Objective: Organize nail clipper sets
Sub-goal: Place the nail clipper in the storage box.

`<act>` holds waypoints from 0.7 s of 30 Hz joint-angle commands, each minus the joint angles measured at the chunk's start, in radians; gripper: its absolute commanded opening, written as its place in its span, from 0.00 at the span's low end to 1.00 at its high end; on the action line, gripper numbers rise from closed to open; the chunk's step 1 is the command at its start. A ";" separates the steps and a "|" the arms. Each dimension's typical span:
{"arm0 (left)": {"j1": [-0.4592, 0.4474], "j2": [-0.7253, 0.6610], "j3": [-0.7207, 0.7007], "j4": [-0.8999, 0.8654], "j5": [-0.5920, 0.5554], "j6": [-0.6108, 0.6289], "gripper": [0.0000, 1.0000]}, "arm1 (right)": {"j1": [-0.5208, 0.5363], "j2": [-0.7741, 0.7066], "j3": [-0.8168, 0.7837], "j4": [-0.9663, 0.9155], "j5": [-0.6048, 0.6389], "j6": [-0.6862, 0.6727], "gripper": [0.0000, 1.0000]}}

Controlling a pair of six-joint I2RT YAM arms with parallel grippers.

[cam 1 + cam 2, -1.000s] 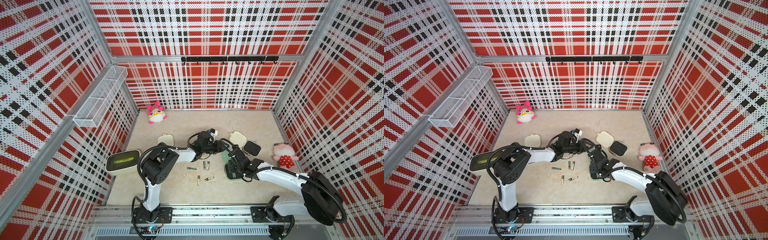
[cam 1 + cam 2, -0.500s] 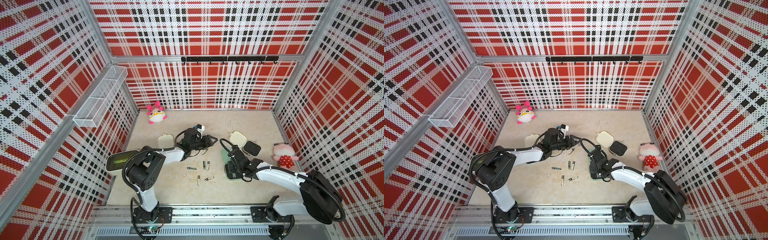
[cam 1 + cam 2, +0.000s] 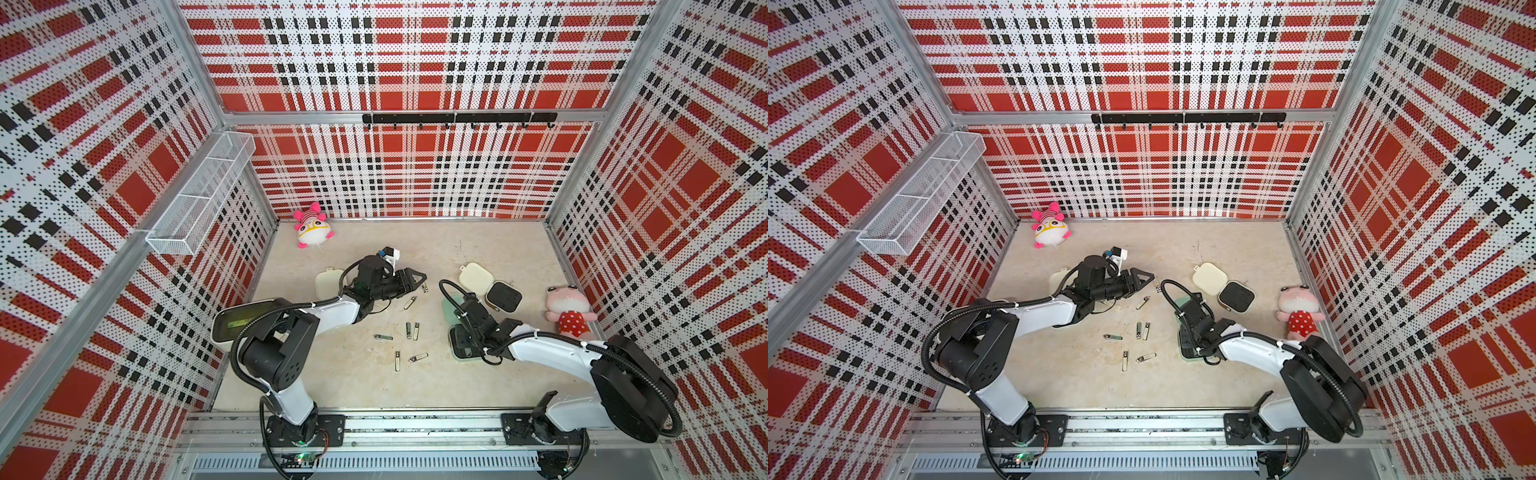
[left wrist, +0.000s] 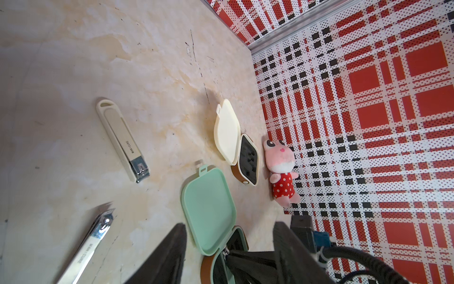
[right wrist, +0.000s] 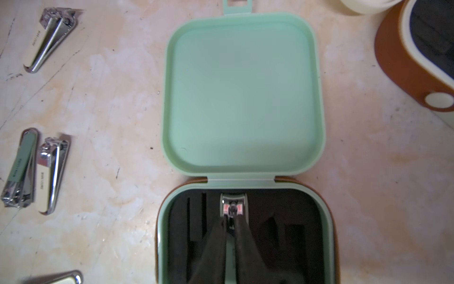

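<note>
The mint green case [image 5: 242,93] lies open, and its lid [image 3: 449,306] shows in a top view. My right gripper [image 5: 231,217] is shut on a mint-handled nail clipper [image 5: 233,203] in the case's black tray [image 5: 282,228]. My left gripper [image 4: 229,223] is open and holds nothing. It hovers left of the mint case in both top views [image 3: 419,279] [image 3: 1148,277]. Several loose silver clippers [image 3: 408,330] lie on the floor between the arms. One cream case [image 3: 476,279] is open with its black tray [image 3: 503,296] showing. Another cream case [image 3: 328,282] is open behind the left arm.
A larger cream box with a green-tinted top [image 3: 239,320] sits at the left wall, partly under the left arm. A pink-and-white plush [image 3: 313,226] is at the back left, a pink plush in a red dress [image 3: 567,307] at the right wall. A wire basket [image 3: 199,199] hangs on the left wall.
My left arm swung its elbow leftward, and its gripper drew back a little from the mint case. The right gripper's jaws closed on the clipper in the tray.
</note>
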 commanded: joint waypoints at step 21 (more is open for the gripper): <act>0.425 -0.330 -0.206 -0.270 -0.078 0.177 0.68 | 0.174 0.257 0.417 -0.098 -0.037 -0.158 0.45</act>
